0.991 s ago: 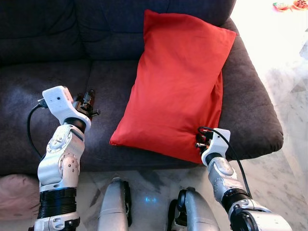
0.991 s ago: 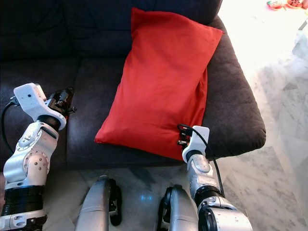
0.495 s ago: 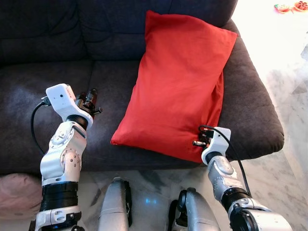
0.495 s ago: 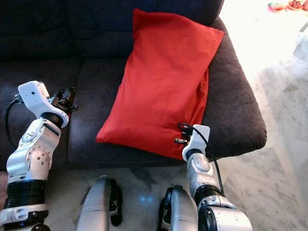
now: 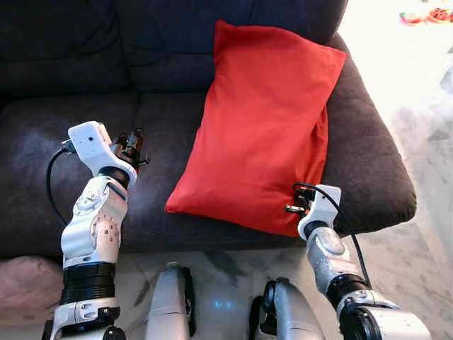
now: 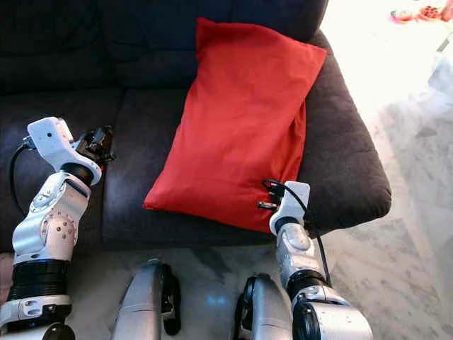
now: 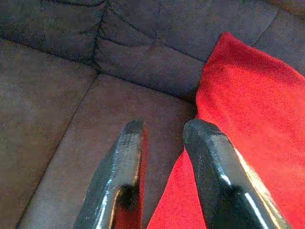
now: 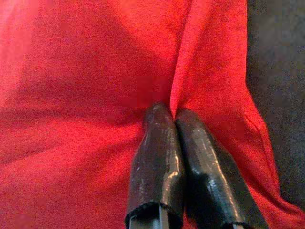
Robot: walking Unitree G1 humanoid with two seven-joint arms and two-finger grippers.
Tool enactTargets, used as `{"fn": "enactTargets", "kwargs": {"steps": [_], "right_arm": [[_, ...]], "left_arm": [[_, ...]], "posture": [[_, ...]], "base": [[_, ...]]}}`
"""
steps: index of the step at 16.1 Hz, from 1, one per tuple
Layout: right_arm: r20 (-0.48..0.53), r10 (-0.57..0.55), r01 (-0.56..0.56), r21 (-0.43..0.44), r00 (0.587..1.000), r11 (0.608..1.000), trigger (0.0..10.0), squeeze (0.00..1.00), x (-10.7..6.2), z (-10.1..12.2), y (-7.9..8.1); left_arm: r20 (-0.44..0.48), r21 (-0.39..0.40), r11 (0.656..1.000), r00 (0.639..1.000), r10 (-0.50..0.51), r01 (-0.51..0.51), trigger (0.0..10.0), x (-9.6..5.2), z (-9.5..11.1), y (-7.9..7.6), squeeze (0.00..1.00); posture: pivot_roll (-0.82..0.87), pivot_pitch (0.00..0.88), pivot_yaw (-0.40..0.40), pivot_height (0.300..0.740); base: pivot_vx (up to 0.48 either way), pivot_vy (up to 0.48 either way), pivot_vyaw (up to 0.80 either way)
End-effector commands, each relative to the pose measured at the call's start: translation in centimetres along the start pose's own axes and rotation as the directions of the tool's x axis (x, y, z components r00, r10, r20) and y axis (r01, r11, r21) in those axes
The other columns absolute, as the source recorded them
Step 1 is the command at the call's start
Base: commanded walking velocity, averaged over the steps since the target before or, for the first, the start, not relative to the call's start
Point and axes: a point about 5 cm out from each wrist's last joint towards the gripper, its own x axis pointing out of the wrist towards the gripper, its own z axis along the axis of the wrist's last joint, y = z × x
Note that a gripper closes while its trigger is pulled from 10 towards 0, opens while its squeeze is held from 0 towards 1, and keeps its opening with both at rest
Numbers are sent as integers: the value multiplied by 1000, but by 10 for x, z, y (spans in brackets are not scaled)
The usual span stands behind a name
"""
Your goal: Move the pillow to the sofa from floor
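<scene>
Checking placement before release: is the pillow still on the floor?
No. The red pillow lies on the dark sofa, leaning on its backrest, with the right gripper pinching its fabric.

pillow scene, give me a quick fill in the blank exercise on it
1. The red pillow lies on the dark ____.
2. The right gripper is ____ on a fold of the pillow.
3. The left gripper hovers over the seat with its fingers ____.

Missing words: sofa; shut; open

head cameras downward; wrist cameras close
</scene>
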Motion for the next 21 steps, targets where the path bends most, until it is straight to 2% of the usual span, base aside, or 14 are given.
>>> {"fn": "enactTargets", "kwargs": {"steps": [1, 2, 3, 4, 6, 7, 10, 12, 16, 17, 18, 20, 21], "right_arm": [[3, -12, 12, -27, 1000, 1000, 0, 0, 2, 4, -1], [29, -38, 40, -85, 999, 996, 863, 0, 4, 14, -5], [71, -46, 55, -123, 996, 991, 10000, 0, 7, 26, -7], [151, -59, 80, -142, 987, 987, 10000, 0, 10, 50, -12], [249, -61, 115, -209, 967, 971, 10000, 0, 13, 81, -17], [337, -66, 151, -232, 939, 961, 10000, 0, 13, 111, -21], [392, -71, 184, -258, 917, 949, 10000, 0, 13, 135, -26], [416, -55, 198, -308, 908, 931, 10000, 0, 12, 143, -24], [382, -120, 248, -307, 916, 919, 10000, 0, 8, 130, -40], [325, -148, 256, -321, 934, 912, 10000, 0, 6, 108, -46], [292, -172, 268, -328, 941, 906, 10000, 0, 4, 96, -51], [215, -257, 319, -339, 942, 885, 10000, 0, -5, 64, -66], [196, -271, 324, -336, 942, 884, 10000, 0, -8, 55, -68]], "left_arm": [[19, -3, 1000, 1000, 7, -7, 10000, 1, 4, 3, 0], [23, -2, 1000, 1000, 7, -7, 10000, 2, 5, 3, 0], [24, -1, 1000, 1000, 7, -7, 10000, 2, 5, 4, 0], [26, -1, 1000, 1000, 6, -6, 10000, 3, 5, 4, 0], [29, -2, 1000, 1000, 6, -6, 10000, 4, 4, 3, 0], [32, -3, 1000, 999, 6, -6, 10000, 5, 4, 3, 0], [39, -6, 1000, 999, 11, -11, 10000, 5, 5, 3, 0], [42, -5, 1000, 999, 12, -12, 10000, 5, 5, 4, 0], [28, 1, 1000, 1000, 4, -4, 10000, 4, 1, 3, 0], [23, 3, 1000, 1000, 1, -1, 10000, 4, 0, 2, 0], [22, 2, 1000, 1000, -1, 1, 10000, 4, 0, 1, 0], [13, 6, 1000, 1000, -6, 6, 10000, 2, -2, 1, 0], [8, 9, 1000, 1000, -7, 7, 10000, 2, -3, 1, 0]], "posture": [[111, 189, 15, 657], [107, 186, 16, 657], [101, 185, 17, 657], [93, 182, 17, 657], [83, 179, 17, 657], [81, 177, 16, 657], [81, 179, 16, 657], [82, 183, 15, 657], [75, 188, 13, 657], [80, 189, 12, 657], [81, 189, 11, 657], [77, 191, 12, 657], [77, 191, 13, 657]], "base": [[0, 0, 0], [0, 0, 0], [0, 0, 0], [0, 0, 0], [0, 0, 0], [0, 0, 0], [0, 0, 0], [0, 0, 0], [0, 0, 0], [0, 0, 0], [0, 0, 0], [0, 0, 0], [0, 0, 0]]}}
